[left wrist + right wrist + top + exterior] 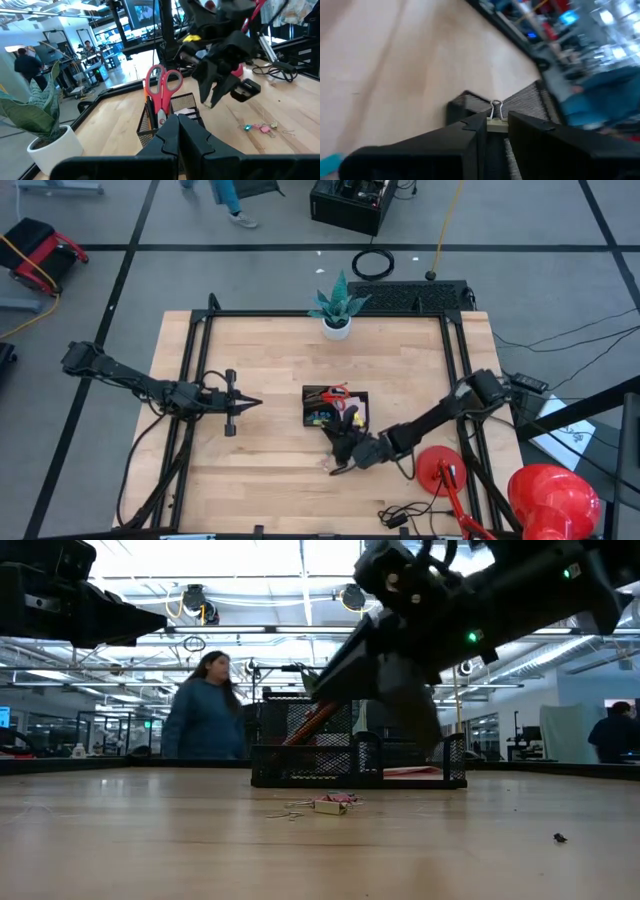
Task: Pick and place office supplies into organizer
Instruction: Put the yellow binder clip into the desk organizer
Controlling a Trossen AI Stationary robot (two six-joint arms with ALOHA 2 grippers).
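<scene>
The black mesh organizer stands at the table's middle. Red-handled scissors stick upright out of it, next to an orange pencil. My right gripper hovers at the organizer's near right corner, shut on a small pale binder clip. The organizer's mesh wall lies just ahead of it. A cluster of small clips lies on the table in front of the organizer. My left gripper waits, shut, left of the organizer. My right gripper pinches the binder clip's pale body between its two fingertips. The clip's wire handles stick out past the fingertips toward the organizer. The clip is lifted clear of the table.
A white plant pot stands at the far edge. A red lamp with its round base and cables fills the near right corner. A person stands behind the table. Bare wood lies left of the organizer.
</scene>
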